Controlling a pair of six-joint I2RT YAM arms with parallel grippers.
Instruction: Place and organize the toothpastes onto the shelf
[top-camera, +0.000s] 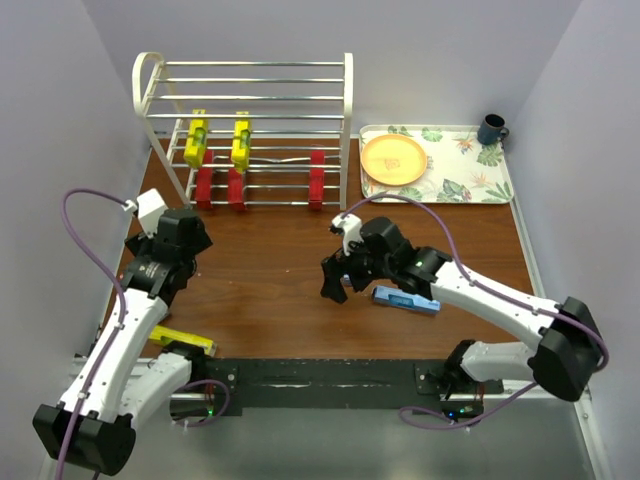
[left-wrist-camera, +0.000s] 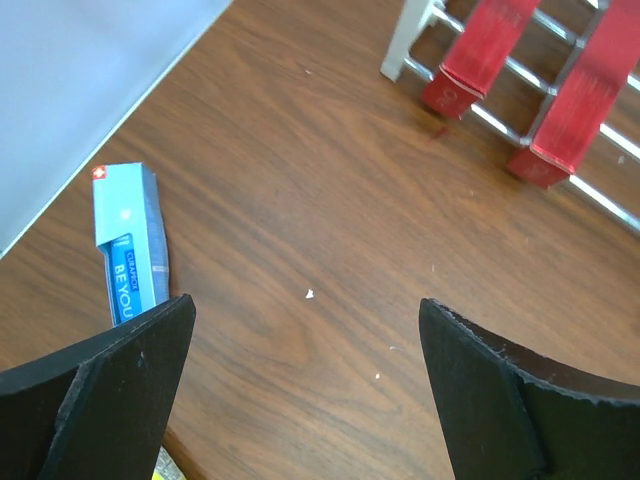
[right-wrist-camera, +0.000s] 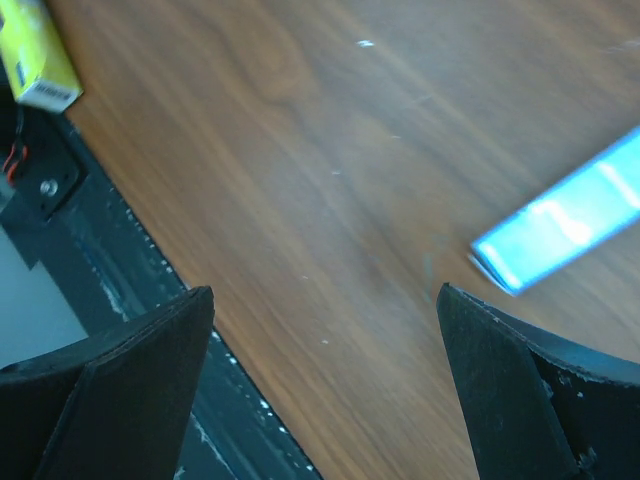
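Top external: shelf at far left of table. Three red cartons laid across lowest bars, two yellow cartons one tier up; probably sorted by colour, one tier each. Blue carton flat on wood just beside right gripper, jaws spread, holding nothing. Left gripper likewise wide and empty, near the reds.

Left wrist only: second blue carton by wall, apparently hidden under arm from above. Right wrist: stray yellow carton at near edge.
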